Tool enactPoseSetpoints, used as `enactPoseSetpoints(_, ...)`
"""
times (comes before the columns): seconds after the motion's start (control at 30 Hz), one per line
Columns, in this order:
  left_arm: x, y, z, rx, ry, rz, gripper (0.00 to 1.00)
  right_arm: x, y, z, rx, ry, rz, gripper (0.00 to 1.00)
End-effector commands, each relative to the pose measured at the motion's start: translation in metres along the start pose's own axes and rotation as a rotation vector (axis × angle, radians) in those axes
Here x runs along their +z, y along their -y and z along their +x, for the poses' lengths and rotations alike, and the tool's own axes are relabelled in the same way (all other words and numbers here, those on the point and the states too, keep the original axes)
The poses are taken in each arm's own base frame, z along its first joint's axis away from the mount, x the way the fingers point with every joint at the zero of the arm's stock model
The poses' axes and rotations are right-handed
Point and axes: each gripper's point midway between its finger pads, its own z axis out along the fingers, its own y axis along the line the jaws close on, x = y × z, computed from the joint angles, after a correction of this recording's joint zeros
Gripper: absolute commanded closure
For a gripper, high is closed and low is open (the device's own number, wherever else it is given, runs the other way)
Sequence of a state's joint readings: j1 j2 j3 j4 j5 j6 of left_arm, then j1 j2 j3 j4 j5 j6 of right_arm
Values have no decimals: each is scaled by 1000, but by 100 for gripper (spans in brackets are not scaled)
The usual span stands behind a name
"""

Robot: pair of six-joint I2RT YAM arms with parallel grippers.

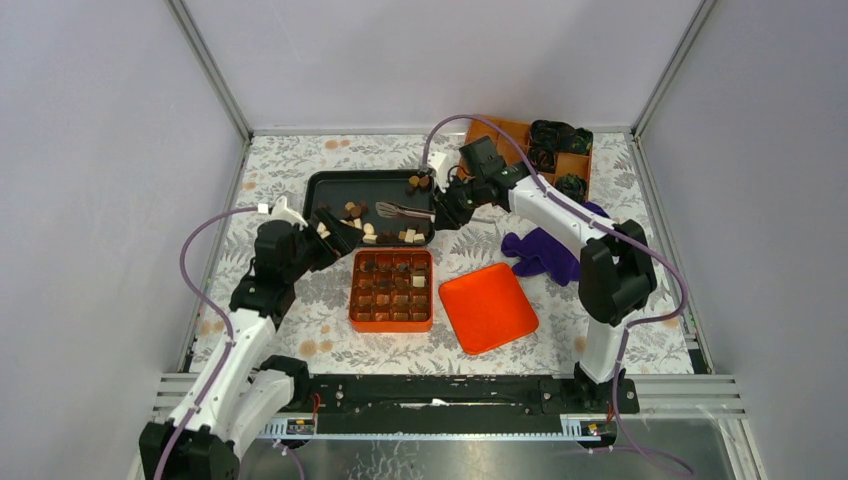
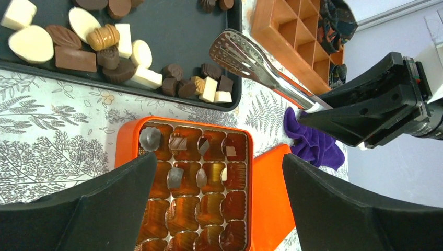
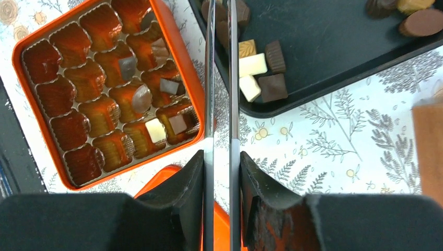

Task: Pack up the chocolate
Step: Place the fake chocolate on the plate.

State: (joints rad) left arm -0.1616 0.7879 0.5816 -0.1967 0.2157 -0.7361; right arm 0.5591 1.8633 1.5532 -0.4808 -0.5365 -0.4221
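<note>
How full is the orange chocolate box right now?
Partly full. The orange box holds a handful of chocolates toward one side; most cells are empty.

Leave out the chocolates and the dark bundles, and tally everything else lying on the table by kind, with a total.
black tray: 1
orange box: 1
orange lid: 1
brown divided crate: 1
metal tongs: 1
purple cloth: 1
Total: 6
</note>
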Motion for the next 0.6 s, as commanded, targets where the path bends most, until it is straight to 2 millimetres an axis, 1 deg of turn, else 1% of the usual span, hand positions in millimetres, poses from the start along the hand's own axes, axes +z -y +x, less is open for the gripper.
enactPoseSetpoints(0.0,8,27,-20,-14,10,80,3,-27,-9,-32,-41,115,-9,99)
enactPoseSetpoints(0.1,14,31,-22,-13,-11,84,3,-38,-6,-32,-31,129,3,99)
enactPoseSetpoints(0.23,17,30,-26,27,-22,64,3,-53,-5,-30,-13,135,-5,99)
enactPoseSetpoints(0.43,15,23,-23,76,-24,45,3,-73,-23,-24,-30,127,-31,99)
enactPoseSetpoints(0.57,3,19,-22,75,-2,25,3,-87,-35,-18,-36,120,-49,99)
